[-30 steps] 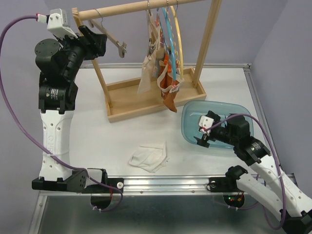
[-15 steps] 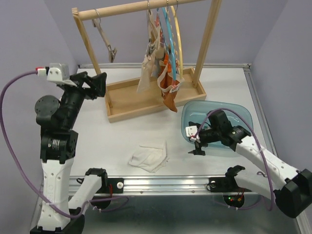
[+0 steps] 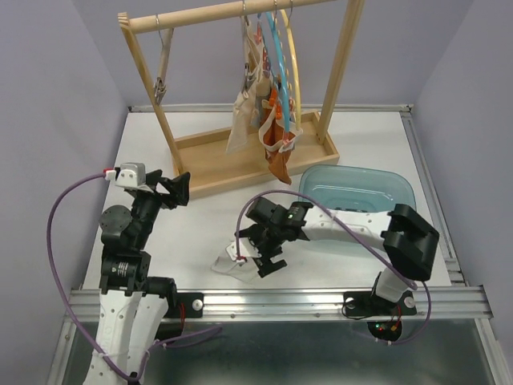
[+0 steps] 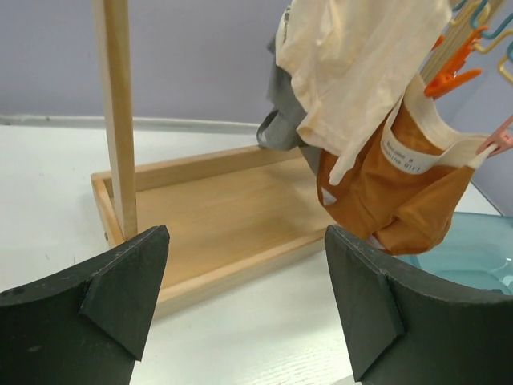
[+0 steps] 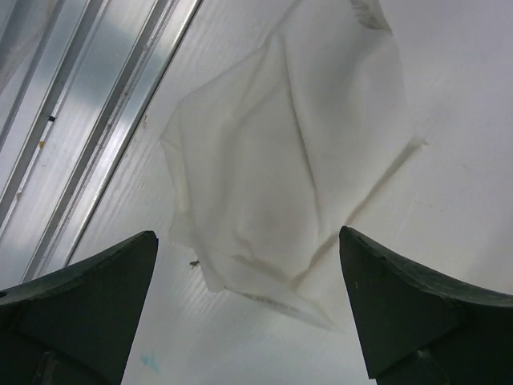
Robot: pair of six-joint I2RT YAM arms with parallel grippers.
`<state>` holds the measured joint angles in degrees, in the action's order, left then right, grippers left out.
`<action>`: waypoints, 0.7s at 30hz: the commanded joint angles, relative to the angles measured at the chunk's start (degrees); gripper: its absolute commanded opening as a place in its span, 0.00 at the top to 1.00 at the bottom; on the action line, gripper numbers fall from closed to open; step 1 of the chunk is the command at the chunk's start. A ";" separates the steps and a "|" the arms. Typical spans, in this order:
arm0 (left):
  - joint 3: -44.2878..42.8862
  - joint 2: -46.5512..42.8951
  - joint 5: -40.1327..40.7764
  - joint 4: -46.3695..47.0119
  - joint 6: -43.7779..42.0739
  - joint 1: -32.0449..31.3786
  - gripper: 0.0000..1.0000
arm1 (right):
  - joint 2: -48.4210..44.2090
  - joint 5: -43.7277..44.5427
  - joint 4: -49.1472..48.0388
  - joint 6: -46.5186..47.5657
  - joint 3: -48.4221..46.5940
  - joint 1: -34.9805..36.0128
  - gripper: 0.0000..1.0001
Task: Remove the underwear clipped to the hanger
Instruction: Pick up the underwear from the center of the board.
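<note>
Beige (image 4: 353,72), grey (image 4: 280,120) and orange-brown (image 4: 401,200) underwear hangs clipped on hangers at the right of the wooden rack (image 3: 268,120). One white underwear piece (image 5: 288,160) lies flat on the table near the front edge (image 3: 224,263). My right gripper (image 5: 248,313) hovers open just above it, one finger on each side, nothing held (image 3: 256,261). My left gripper (image 4: 248,297) is open and empty, well above the table's left side (image 3: 172,191), facing the rack's base and apart from the hanging clothes.
The rack's wooden tray base (image 4: 232,208) and left post (image 4: 116,112) stand ahead of the left gripper. An empty clip hanger (image 3: 163,68) hangs at the rail's left end. A translucent blue tub (image 3: 357,188) sits right of the rack. The metal front rail (image 5: 96,104) runs beside the white piece.
The left arm came down from the rail's left end to well above the table, jaws widening. The right arm swung left from the blue tub to over the white piece. The empty hanger swung back.
</note>
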<state>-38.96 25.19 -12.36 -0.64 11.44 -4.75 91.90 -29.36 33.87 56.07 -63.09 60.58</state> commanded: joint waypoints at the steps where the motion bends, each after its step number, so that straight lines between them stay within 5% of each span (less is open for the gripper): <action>1: 2.83 -3.74 1.45 6.53 -0.80 0.27 0.10 | 6.43 7.39 -0.03 -1.05 -5.46 4.28 0.00; 7: 5.12 -6.64 0.59 6.71 -0.90 0.27 0.10 | 9.61 9.76 -0.64 -1.32 -4.94 6.92 0.03; 12: 5.03 -6.99 0.85 5.39 -0.81 0.36 0.10 | 11.37 11.78 -2.66 -5.26 -5.20 7.54 0.14; 21: 5.12 -8.23 1.46 4.42 -0.90 0.36 0.10 | 9.71 11.70 -3.02 -7.21 -2.83 7.54 0.73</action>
<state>-33.87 17.93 -11.49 1.91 11.20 -4.75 103.48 -17.69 32.32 49.67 -65.98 67.59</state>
